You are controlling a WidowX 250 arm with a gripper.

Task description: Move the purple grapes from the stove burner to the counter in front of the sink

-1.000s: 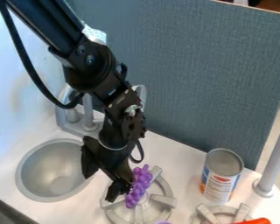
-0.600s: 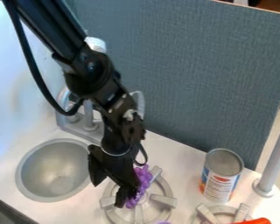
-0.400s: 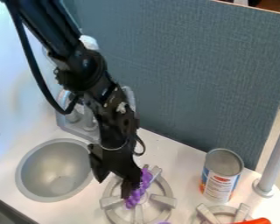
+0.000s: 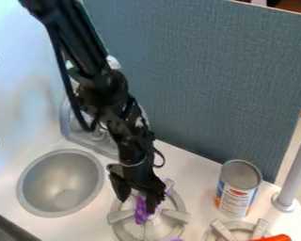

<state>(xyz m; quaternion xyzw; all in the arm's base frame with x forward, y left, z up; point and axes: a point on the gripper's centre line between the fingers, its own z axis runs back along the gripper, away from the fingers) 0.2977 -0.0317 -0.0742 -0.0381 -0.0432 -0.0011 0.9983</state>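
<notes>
One finger of your spread black gripper (image 4: 137, 205) crosses the knobbly purple grape bunch (image 4: 141, 212), slanting lower-left over the grey round burner (image 4: 176, 215).

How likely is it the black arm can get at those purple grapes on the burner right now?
Probably yes: the tool hangs open right at the grapes on the burner, and nothing seems to stand in the way.

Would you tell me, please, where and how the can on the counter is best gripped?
Probably around the upper sides of the can, coming down from above: it stands upright with straight, round walls, and the tall blue-grey panel behind it would likely hinder an approach from the back.
</notes>
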